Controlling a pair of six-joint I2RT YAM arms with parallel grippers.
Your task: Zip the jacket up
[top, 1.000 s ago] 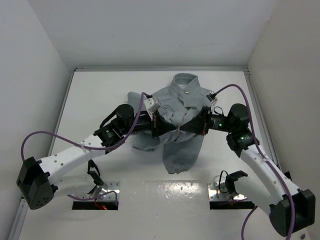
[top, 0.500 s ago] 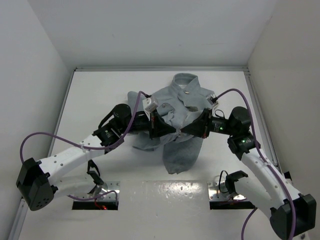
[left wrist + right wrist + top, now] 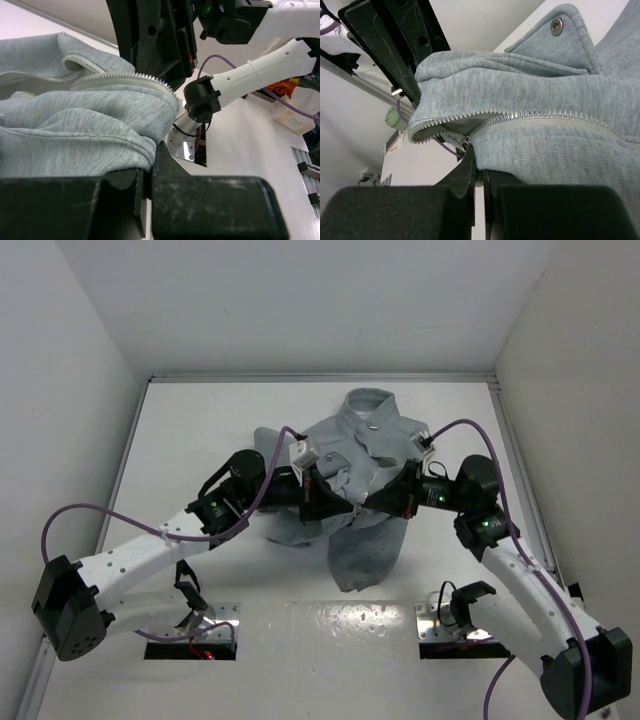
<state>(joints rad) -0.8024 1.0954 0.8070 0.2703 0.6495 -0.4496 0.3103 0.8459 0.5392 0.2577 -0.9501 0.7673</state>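
Note:
The light grey jacket [image 3: 365,440] lies bunched in the middle of the white table, collar at the far end, with a small metal snap [image 3: 372,424] near the collar. My left gripper [image 3: 340,507] and right gripper [image 3: 374,502] meet tip to tip over its front, lifting the fabric. In the left wrist view my left gripper [image 3: 149,161] is shut on a fold of the jacket [image 3: 75,125] below the open zipper teeth [image 3: 125,77]. In the right wrist view my right gripper [image 3: 479,167] is shut on the jacket [image 3: 560,145] just below the zipper slider [image 3: 465,143].
White walls close in the table on the left, far and right sides. Two metal mounting plates [image 3: 205,620] [image 3: 455,620] sit at the near edge by the arm bases. The left gripper's black body [image 3: 395,40] hangs close beside the right one.
Both grippers have moved slightly toward the near edge, still holding the fabric. The jacket's front has been pulled along and its lower part lies a little nearer.

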